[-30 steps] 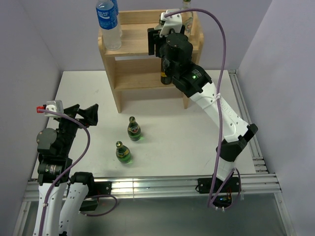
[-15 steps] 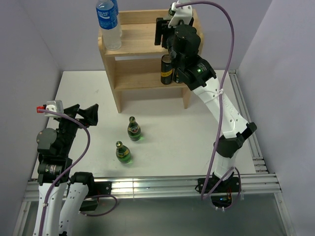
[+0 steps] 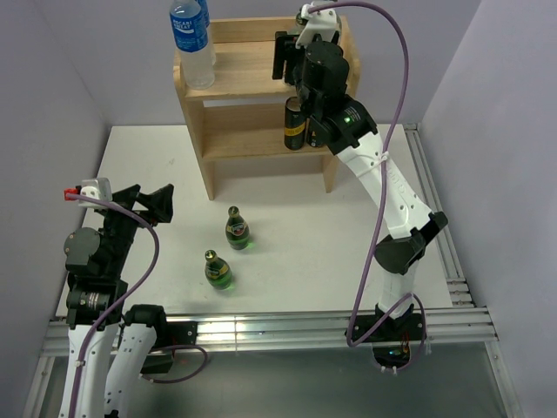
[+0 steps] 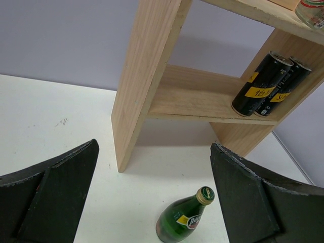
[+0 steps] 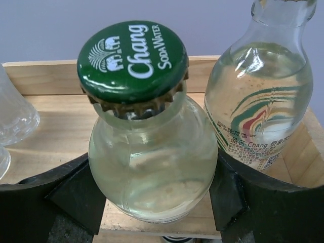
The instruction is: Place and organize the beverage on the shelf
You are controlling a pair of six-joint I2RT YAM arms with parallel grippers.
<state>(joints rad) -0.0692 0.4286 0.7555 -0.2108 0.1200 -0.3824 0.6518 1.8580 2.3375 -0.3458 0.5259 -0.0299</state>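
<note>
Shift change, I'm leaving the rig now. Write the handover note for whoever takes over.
Left gripper: open, empty, over the table's left side.
Right gripper: closed on a clear bottle at the shelf's top tier, beside the other clear bottle; whether it rests on the wood is unclear.
Done: two cans on the lower tier, one clear bottle on top.
Left: release this bottle, then shelve the two green bottles standing on the table.

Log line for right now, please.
right gripper: shut on clear bottle, top tier of shelf | left gripper: open, empty | cans: lower tier | green bottles: on table
</note>
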